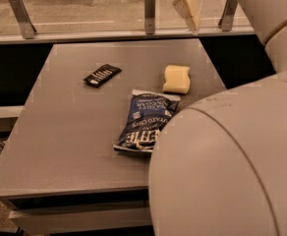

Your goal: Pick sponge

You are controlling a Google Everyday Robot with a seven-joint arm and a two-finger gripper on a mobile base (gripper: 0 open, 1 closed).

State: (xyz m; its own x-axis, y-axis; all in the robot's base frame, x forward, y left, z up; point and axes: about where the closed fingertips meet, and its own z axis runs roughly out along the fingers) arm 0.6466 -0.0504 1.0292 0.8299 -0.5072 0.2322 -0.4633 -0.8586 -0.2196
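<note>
The pale yellow sponge [177,78] lies flat on the grey table [70,132], right of centre toward the far edge. My gripper [159,6] hangs at the top of the camera view, above and beyond the table's far edge, well above the sponge. Its two pale fingers [187,6] stand spread apart and hold nothing. My arm's large white body [232,161] fills the lower right and hides the table's right front corner.
A blue chip bag [146,122] lies just in front of the sponge, its top corner close to it. A small black wrapped bar [102,75] lies to the left. A glass railing with metal posts [20,16] runs behind the table.
</note>
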